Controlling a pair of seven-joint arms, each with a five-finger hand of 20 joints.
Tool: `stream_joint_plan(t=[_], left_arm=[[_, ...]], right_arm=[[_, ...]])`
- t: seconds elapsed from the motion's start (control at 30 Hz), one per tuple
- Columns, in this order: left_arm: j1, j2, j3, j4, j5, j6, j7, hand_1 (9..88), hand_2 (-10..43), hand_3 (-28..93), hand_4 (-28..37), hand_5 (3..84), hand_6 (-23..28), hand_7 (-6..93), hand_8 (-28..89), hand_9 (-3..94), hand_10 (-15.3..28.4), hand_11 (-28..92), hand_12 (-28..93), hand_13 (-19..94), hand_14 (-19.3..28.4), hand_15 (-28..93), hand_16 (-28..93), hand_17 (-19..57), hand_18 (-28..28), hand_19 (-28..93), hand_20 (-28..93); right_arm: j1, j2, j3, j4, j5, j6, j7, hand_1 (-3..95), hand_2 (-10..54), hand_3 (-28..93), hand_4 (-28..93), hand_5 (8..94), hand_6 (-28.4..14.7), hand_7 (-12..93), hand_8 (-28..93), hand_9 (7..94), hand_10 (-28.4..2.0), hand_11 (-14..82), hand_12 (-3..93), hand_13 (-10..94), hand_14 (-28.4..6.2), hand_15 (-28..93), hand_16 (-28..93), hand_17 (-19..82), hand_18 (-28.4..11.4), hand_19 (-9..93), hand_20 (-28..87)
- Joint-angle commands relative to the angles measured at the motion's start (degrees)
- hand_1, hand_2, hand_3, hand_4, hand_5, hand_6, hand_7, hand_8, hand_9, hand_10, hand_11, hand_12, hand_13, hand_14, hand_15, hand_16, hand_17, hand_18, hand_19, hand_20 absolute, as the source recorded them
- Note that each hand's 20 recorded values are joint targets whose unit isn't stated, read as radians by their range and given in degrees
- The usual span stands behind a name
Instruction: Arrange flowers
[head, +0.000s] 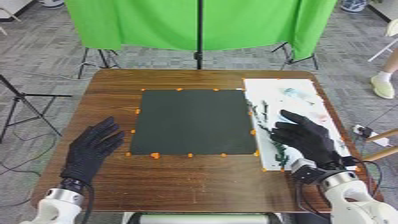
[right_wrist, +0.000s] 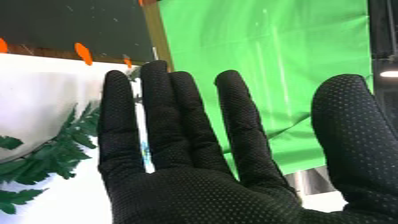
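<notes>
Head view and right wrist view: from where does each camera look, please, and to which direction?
Head view: on the robot's head, facing forward and down at the brown table; both arms, left hand, right hand.
Right wrist view: on the right wrist, facing along the glove's fingers toward the green cloth.
Both share: right hand, green cloth, dark mat, white sheet, green leaves.

The right robot hand is gloved in matt black fabric, roughened by fine pale dots; the left robot hand is covered in black cloth too. Between them, the surface is faced in brown, grained wood with a slight sheen, and a smooth, matt dark mat is seen. Beside the right robot hand, thin matt leaves are shown. Beyond both, creased green cloth is hung.
</notes>
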Motion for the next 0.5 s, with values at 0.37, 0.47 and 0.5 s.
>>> stream_joint_plan(t=[0.37, 0.47, 0.5], left_arm=[[2.0, 0.02, -1.03, -0.49, 1.21, -0.07, 1.01, 24.2, -2.4, 68, -27.2, 34.9, 4.5, 19.5, -9, 30.3, 12.2, 23, 17, 25, 15.7, 36, -1, -7.7, 20.8, 51, 6], [2.1, -0.06, -0.94, -0.47, 0.55, 0.17, 1.17, 24.2, -1.7, 68, -27.2, 35.0, 4.6, 19.5, -9, 30.5, 12.4, 23, 17, 25, 15.8, 36, -1, -7.8, 20.8, 51, 6], [1.8, 0.03, -1.1, -0.4, 0.68, -0.21, 0.93, 24.1, -1.4, 68, -27.2, 35.1, 4.7, 19.5, -9, 30.6, 12.5, 23, 17, 25, 15.8, 36, -1, -7.8, 20.8, 51, 6]], right_arm=[[3.8, 3.0, -2.4, 1.0, -4.2, 0.5, -1.0, 20.7, -0.7, 68, -28, 42.6, -4.4, 22, -12, 46.5, -14.8, 30.3, 23.0, 43, -12.8, 49, 15, 14, -20.9, 55, 23], [4.2, 3.6, -2.5, 1.1, -4.7, 0.2, -1.3, 21.2, -1.9, 71, -28, 42.0, -3.9, 23, -13, 45.2, -12.7, 25.6, 21.3, 41, -12.0, 45, 15, 14, -20.7, 55, 23], [4.2, 3.8, -2.5, 1.0, -4.8, 0.6, -1.4, 21.5, -2.0, 71, -28, 42.0, -3.8, 23, -13, 45.1, -12.5, 24.9, 21.1, 41, -11.8, 44, 15, 14, -20.6, 55, 23]])
